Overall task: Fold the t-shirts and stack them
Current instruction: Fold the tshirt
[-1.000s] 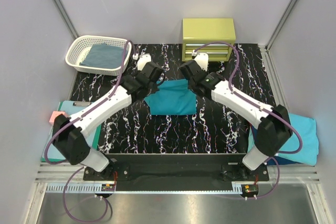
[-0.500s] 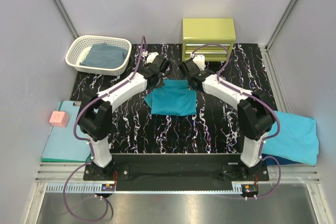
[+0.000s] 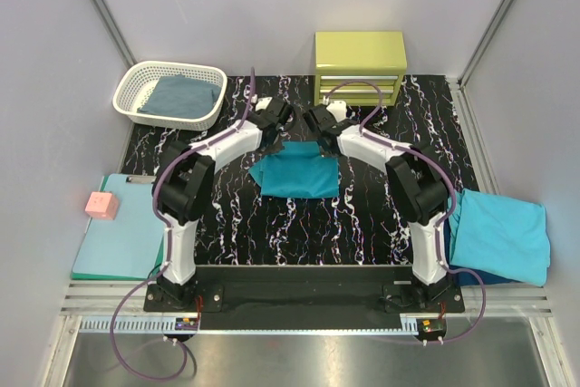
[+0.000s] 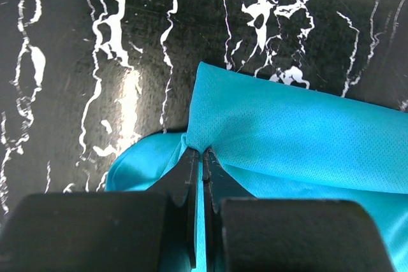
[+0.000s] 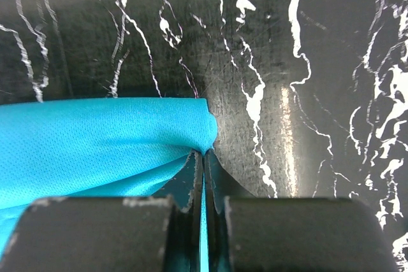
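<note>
The teal t-shirt is laid on the table, far corners pinched in the closed left end effector and right end effector — one each. Cloth is judged light and limp; corner holds are advised.

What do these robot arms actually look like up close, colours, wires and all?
Both the left arm and right arm have white shells on the links with chunky black joints, bolted to a black base plate. A thin purple cable loops along each one. The left gripper and right gripper are flat and black, tapering to thin tips.
</note>
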`<state>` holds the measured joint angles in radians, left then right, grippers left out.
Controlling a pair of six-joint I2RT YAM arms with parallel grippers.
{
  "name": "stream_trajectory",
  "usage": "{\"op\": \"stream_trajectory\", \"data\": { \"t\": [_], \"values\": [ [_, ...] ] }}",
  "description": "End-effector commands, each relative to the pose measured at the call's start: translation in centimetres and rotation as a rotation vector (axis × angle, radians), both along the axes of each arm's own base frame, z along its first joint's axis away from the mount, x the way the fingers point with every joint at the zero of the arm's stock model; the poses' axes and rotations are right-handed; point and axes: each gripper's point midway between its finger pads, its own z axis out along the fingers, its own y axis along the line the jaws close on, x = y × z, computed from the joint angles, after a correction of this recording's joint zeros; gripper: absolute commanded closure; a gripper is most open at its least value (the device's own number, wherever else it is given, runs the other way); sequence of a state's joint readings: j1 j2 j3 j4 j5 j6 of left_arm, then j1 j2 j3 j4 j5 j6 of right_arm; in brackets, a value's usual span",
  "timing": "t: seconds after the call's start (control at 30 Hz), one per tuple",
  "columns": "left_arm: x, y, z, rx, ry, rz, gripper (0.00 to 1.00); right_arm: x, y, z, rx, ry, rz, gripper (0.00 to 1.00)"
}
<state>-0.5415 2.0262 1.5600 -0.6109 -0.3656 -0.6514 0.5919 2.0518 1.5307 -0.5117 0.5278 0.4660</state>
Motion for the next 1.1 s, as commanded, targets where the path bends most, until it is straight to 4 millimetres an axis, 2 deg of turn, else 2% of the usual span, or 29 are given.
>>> {"op": "stream_trajectory", "data": {
  "t": [0.0, 0.03, 0.07, 0.1, 0.13, 0.17, 0.2, 0.23, 0.27, 0.3, 0.37, 0.4, 0.43, 0.47, 0.5, 0.53, 0.57, 0.63, 0.67, 0.7, 0.77, 0.83, 0.87, 0.97, 1.07],
  "values": [
    [1.7, -0.1, 1.1, -0.013, -0.039, 0.001, 0.98, 1.2, -0.4, 0.0, -0.003, -0.009, -0.011, 1.0],
    [1.7, -0.2, 1.1, -0.012, -0.04, -0.003, 0.93, 1.2, -0.4, -0.1, -0.002, -0.005, -0.009, 1.0],
    [1.8, -0.3, 1.5, -0.013, -0.047, -0.011, 0.75, 1.2, -0.4, 0.0, -0.006, -0.008, -0.01, 0.95],
    [1.8, -0.2, 1.8, -0.011, -0.055, -0.011, 0.68, 1.3, -0.7, 0.9, -0.011, -0.029, -0.02, 0.73],
    [1.8, -0.1, 2.4, -0.012, -0.068, -0.009, 0.62, 1.3, -0.8, 1.6, -0.014, -0.049, -0.024, 0.64],
    [1.8, 0.1, 4.7, -0.027, -0.117, -0.004, 0.54, 1.4, -1.1, 2.8, -0.023, -0.074, -0.02, 0.54],
    [1.5, 0.7, 5.6, -0.017, -0.159, 0.012, 0.33, 1.5, -1.3, 5.6, -0.015, -0.136, -0.026, 0.44],
    [1.3, 0.8, 6.9, -0.028, -0.197, 0.012, 0.25, 1.5, -1.4, 7.1, -0.006, -0.164, -0.022, 0.39],
    [0.8, 0.7, 10.2, -0.064, -0.275, 0.002, 0.19, 1.3, -1.3, 8.3, 0.008, -0.179, -0.003, 0.36],
    [0.4, 0.7, 10.6, -0.082, -0.303, -0.006, 0.12, 1.1, -1.2, 10.6, 0.041, -0.215, 0.01, 0.33],
    [-0.5, 0.3, 12.9, -0.135, -0.349, -0.032, 0.12, -0.1, -0.1, 11.2, 0.084, -0.206, 0.057, 0.27],
    [-1.0, 0.3, 12.5, -0.141, -0.336, -0.037, 0.17, -0.8, 0.1, 11.8, 0.105, -0.213, 0.062, 0.28],
    [-1.5, 0.0, 12.5, -0.16, -0.334, -0.038, 0.21, -1.5, 0.6, 11.5, 0.114, -0.2, 0.077, 0.28],
    [-2.0, -0.3, 12.2, -0.171, -0.321, -0.049, 0.26, -2.6, 1.1, 10.1, 0.142, -0.161, 0.084, 0.32],
    [-2.7, -0.4, 11.0, -0.167, -0.294, -0.054, 0.3, -3.3, 1.3, 9.4, 0.16, -0.14, 0.088, 0.38],
    [-3.1, -0.7, 10.4, -0.17, -0.279, -0.056, 0.4, -4.2, 2.0, 8.4, 0.173, -0.113, 0.1, 0.46],
    [-3.7, -1.1, 9.4, -0.169, -0.255, -0.069, 0.45, -5.3, 2.3, 6.7, 0.189, -0.071, 0.1, 0.67],
    [-4.7, -1.4, 7.3, -0.165, -0.205, -0.072, 0.58, -6.6, 2.8, 4.9, 0.186, -0.028, 0.11, 0.85],
    [-5.1, -1.7, 6.7, -0.161, -0.192, -0.082, 0.61, -7.6, 3.2, 3.7, 0.177, -0.004, 0.118, 0.95],
    [-5.3, -1.8, 6.1, -0.154, -0.181, -0.084, 0.63, -8.0, 3.5, 2.8, 0.17, 0.012, 0.123, 0.99],
    [-5.3, -2.2, 5.5, -0.148, -0.167, -0.095, 0.69, -8.4, 4.0, 1.8, 0.16, 0.027, 0.133, 1.0],
    [-5.0, -2.5, 5.2, -0.137, -0.163, -0.108, 0.71, -8.2, 4.1, 1.9, 0.155, 0.02, 0.138, 1.0],
    [-4.4, -2.8, 6.0, -0.143, -0.181, -0.112, 0.73, -7.8, 4.5, 2.3, 0.16, 0.008, 0.142, 1.0],
    [-3.4, -3.5, 6.6, -0.142, -0.196, -0.13, 0.73, -6.7, 5.4, 2.6, 0.161, -0.004, 0.156, 1.0],
    [-3.2, -4.2, 5.6, -0.136, -0.161, -0.153, 0.74, -6.7, 6.0, 1.6, 0.162, 0.031, 0.165, 1.0]
  ]
}}
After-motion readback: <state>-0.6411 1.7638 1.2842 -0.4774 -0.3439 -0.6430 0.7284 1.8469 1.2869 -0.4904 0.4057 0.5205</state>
